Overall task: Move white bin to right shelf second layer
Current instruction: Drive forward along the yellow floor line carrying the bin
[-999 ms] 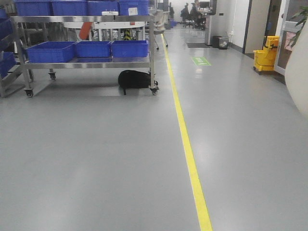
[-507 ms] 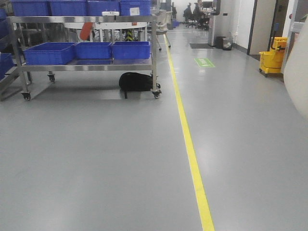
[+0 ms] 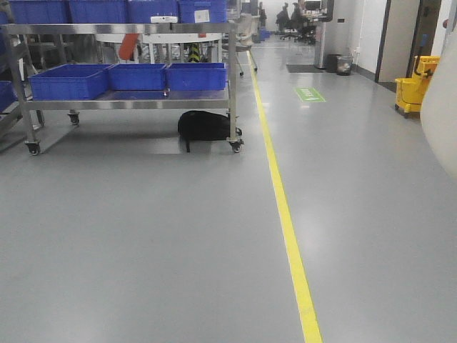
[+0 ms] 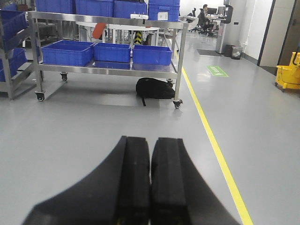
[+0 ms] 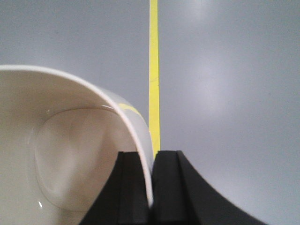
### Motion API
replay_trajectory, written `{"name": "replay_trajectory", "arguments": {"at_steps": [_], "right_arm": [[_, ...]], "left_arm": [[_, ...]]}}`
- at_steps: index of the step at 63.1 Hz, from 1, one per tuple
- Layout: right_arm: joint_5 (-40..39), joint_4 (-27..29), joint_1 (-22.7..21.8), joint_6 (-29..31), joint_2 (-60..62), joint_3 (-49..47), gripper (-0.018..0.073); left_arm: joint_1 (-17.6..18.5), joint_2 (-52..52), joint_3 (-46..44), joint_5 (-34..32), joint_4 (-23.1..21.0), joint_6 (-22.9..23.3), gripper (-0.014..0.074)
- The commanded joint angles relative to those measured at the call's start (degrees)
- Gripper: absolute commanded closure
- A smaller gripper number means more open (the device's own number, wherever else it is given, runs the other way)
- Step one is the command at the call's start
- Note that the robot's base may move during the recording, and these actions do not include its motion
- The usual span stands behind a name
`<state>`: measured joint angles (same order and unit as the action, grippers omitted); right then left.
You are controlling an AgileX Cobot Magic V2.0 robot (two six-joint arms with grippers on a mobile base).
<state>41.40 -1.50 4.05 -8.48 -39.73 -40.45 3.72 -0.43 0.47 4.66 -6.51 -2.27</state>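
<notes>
1. Front view: the white bin (image 3: 441,121) crowds the frame at 3 o'clock, close to the camera. A steel cart (image 3: 128,28) loaded with blue crates (image 3: 136,75) stands at 10 o'clock, and a yellow floor line (image 3: 285,221) runs toward 12. No roller rack shows, so I judge this is the carrying leg, with the right shelf's second layer yet to be found.
2. Left wrist view: the left gripper (image 4: 151,143) has its pads pressed together on nothing and points toward the cart at 12 o'clock.
3. Right wrist view: the right gripper (image 5: 153,157) is clamped on the bin's wall, one pad inside and one outside. The tub's body spreads from the claw toward 9 o'clock, over bare floor. That is a thin pinch on glossy plastic (likely slippery), with the weight off to one side. I would drive smoothly, hold the wrist steady, and swing wide of the cart.
</notes>
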Motion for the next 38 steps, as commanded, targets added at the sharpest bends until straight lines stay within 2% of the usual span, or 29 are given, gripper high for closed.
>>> {"name": "replay_trajectory", "arguments": {"at_steps": [1, 38], "right_arm": [[-4.73, 0.03, -0.36, 0.31, 0.31, -1.62, 0.0507], [-4.73, 0.03, -0.36, 0.31, 0.31, -1.62, 0.0507]], "left_arm": [[0.27, -1.12, 1.61, -5.00, -0.05, 0.30, 0.0512], [0.27, -1.12, 1.61, -5.00, -0.05, 0.30, 0.0512]]}}
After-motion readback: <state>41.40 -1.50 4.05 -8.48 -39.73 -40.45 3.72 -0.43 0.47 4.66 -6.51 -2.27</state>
